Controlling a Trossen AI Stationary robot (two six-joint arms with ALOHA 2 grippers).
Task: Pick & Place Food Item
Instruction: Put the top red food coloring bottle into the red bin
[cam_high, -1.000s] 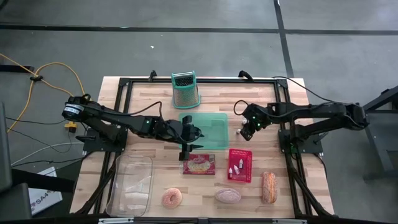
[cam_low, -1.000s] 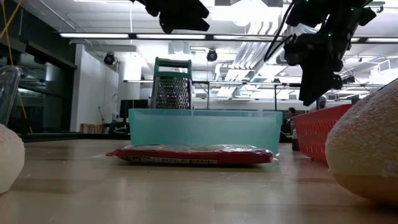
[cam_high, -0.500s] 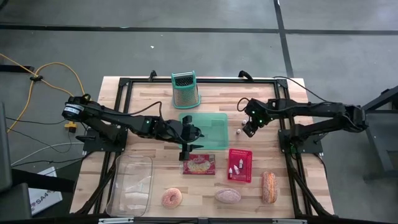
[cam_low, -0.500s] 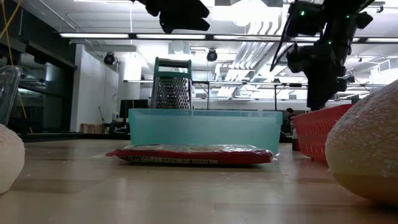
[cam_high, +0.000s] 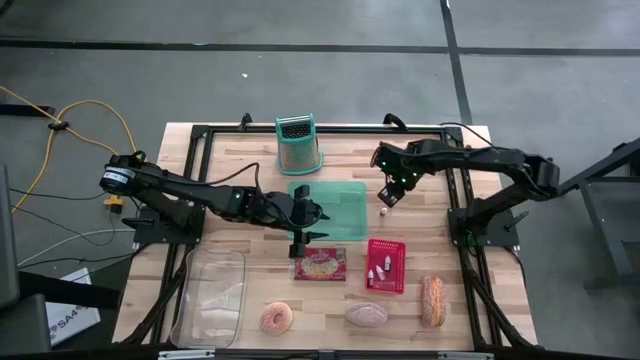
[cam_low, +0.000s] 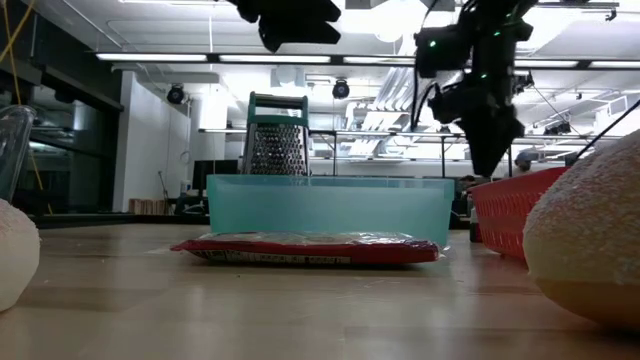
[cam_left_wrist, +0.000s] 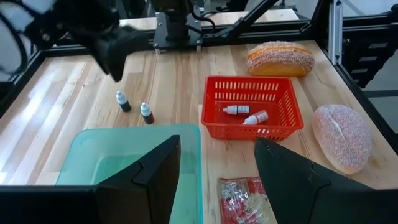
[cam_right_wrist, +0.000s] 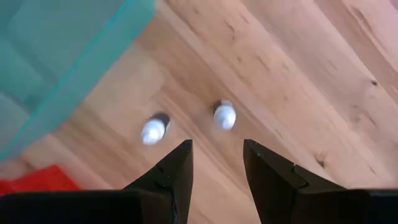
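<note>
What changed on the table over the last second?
The right claw moved toward the table's far edge and a bit leftward, now near the two small bottles beside the teal bin, holding nothing. The left claw stayed over the bin's near edge; the food items did not move.

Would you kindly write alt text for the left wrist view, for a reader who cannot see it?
The left gripper, fingers apart and empty, hangs over a teal bin. Beyond it a red basket holds small bottles; two more dropper bottles stand on the wooden table, away from two sugared pastries.
</note>
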